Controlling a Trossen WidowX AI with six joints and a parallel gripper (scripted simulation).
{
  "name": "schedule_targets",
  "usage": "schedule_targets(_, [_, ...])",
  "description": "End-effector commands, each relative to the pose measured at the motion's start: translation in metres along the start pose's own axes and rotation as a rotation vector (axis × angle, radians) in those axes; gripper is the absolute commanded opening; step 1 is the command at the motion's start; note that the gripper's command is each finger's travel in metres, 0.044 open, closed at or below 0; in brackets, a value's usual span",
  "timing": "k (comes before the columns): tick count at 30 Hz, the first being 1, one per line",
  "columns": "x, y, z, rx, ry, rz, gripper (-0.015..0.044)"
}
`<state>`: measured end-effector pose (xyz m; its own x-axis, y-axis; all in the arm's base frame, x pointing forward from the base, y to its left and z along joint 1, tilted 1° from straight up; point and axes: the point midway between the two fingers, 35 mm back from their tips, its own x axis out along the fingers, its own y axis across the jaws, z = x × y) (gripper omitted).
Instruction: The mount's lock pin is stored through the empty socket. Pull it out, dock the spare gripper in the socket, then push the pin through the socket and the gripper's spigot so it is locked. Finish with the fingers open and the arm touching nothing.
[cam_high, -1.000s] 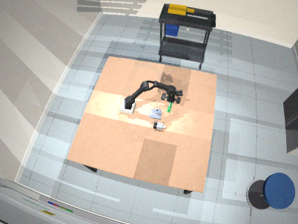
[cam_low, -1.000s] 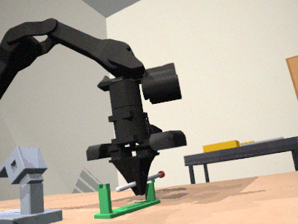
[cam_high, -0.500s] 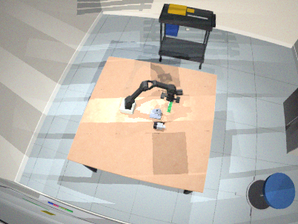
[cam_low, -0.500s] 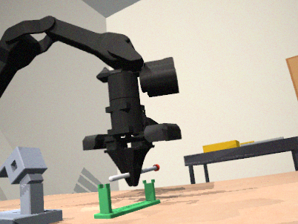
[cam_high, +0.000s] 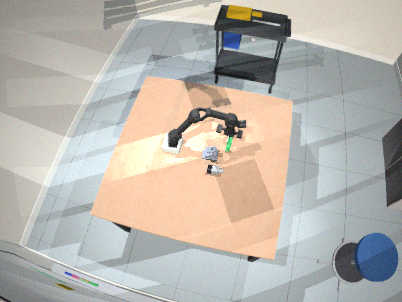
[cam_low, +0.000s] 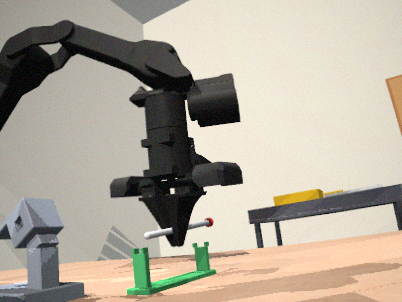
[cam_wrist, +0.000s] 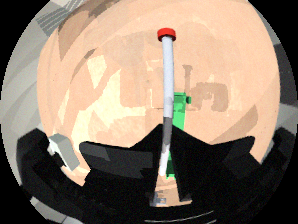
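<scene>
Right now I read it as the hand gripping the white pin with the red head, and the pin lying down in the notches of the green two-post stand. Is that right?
Not quite: the exterior view shows the white pin with the red head held above the green two-post stand, clear of its notches. The hand is gripping it.

We see a square, tan wooden worktop (cam_high: 165, 200) (cam_low: 300, 265) (cam_wrist: 235, 55) with patches of warm light and brown shadow across it. Around it runs a pale blue-grey tiled floor (cam_high: 310, 200), streaked with darker shadow bands. On the far side we find a dark two-shelf cart (cam_high: 245, 60) (cam_low: 325, 207) carrying a yellow box (cam_high: 239, 13) (cam_low: 299, 197), with a blue bin (cam_high: 232, 40) beneath its top. To the near right stands a round blue stool (cam_high: 377, 257). Plain cream walls (cam_high: 345, 25) (cam_low: 300, 125) rise behind.
</scene>
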<state>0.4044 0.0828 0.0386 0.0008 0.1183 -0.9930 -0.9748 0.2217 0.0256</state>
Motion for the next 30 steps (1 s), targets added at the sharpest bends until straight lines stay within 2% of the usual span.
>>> schedule_targets(1, [-0.002, -0.002, -0.007, -0.002, 0.001, 0.000, 0.0000])
schedule_targets(18, [-0.020, -0.015, -0.052, -0.013, 0.005, 0.000, 0.0000])
schedule_targets(30, [-0.007, -0.016, -0.053, -0.014, 0.006, 0.009, 0.0000])
